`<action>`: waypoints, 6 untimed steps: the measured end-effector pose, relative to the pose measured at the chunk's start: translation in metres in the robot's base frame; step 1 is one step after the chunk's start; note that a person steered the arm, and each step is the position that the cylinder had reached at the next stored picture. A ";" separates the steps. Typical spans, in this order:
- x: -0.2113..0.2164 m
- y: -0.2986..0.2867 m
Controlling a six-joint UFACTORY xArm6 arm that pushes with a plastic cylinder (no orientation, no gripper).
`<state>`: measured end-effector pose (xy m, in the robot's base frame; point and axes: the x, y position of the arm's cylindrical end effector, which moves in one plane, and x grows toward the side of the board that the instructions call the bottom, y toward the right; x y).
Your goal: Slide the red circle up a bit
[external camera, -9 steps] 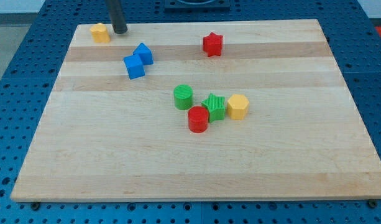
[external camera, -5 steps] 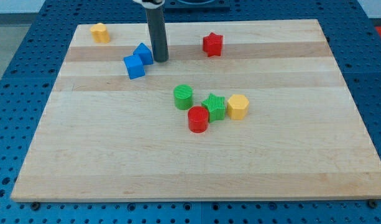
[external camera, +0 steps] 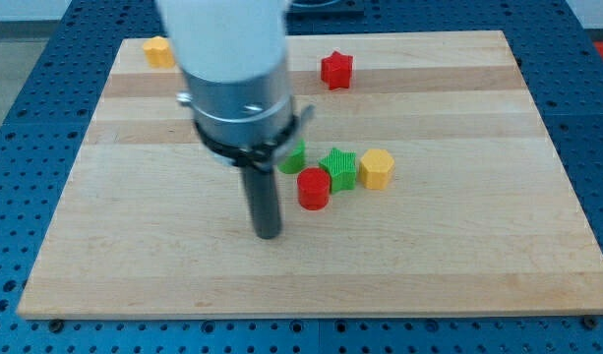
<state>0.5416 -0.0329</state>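
Note:
The red circle (external camera: 314, 188), a short red cylinder, stands near the board's middle. It touches the green star (external camera: 338, 167) at its upper right; a green cylinder (external camera: 295, 157), half hidden by the arm, is just above left. My tip (external camera: 269, 234) rests on the board to the lower left of the red circle, a short gap away, not touching it.
A yellow hexagon block (external camera: 377, 168) sits right of the green star. A red star (external camera: 335, 70) lies near the view's top. A yellow block (external camera: 158, 50) is at the top left corner. The arm's body (external camera: 232, 79) hides the two blue blocks.
My tip has travelled from the top left, past the blue blocks, down to the board's middle, lower left of the red circle. No block has visibly moved.

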 end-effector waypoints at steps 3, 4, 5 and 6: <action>-0.017 0.060; -0.019 0.031; -0.024 0.014; -0.024 0.021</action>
<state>0.5176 -0.0123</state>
